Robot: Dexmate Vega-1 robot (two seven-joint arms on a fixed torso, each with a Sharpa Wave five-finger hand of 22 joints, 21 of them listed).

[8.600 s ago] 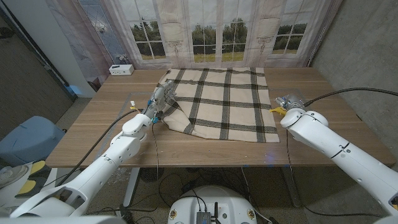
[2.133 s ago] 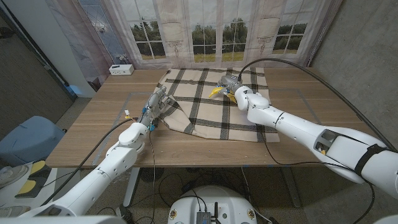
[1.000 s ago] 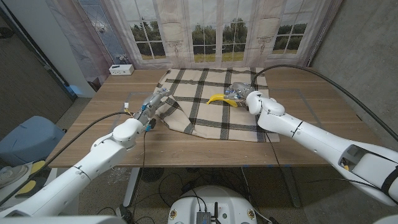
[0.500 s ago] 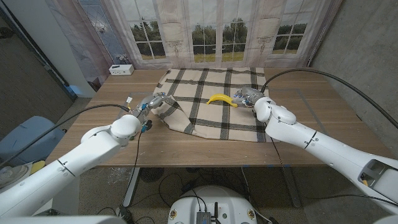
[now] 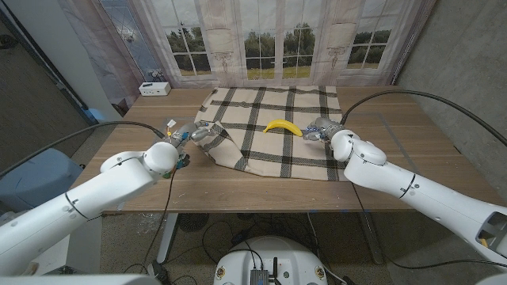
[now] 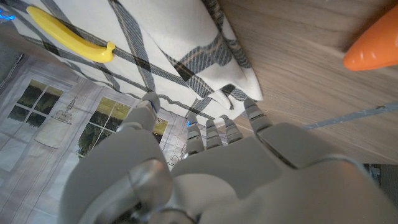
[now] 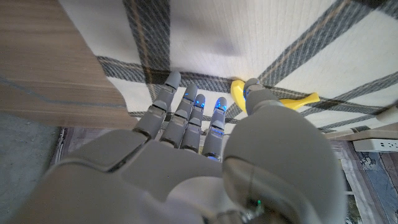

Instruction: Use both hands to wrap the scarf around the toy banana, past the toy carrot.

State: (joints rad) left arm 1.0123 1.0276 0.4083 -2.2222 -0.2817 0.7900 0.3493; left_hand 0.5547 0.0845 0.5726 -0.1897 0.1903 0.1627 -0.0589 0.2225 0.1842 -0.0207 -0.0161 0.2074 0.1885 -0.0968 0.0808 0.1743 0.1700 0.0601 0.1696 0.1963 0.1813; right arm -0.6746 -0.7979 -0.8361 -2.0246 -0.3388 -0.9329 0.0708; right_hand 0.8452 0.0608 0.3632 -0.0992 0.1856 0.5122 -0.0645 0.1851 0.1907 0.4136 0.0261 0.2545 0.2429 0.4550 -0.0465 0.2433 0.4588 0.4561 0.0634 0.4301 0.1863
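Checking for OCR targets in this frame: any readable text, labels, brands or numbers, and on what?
None readable in any view.
Scarf: plaid pattern only, no label showing.
Toy banana: plain yellow, no print.
Toy carrot: plain orange, no print.
White box at the table's far left corner: any marking is too small to read.
Left hand and right hand: no lettering visible.

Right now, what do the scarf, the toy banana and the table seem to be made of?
Scarf: soft woven cloth, cream with a dark plaid; it folds and rumples at its left corner. Toy banana: likely moulded plastic, smooth, evenly yellow, slightly glossy. Table: wood or wood-look laminate, matte, with visible grain; the pictures cannot settle which.
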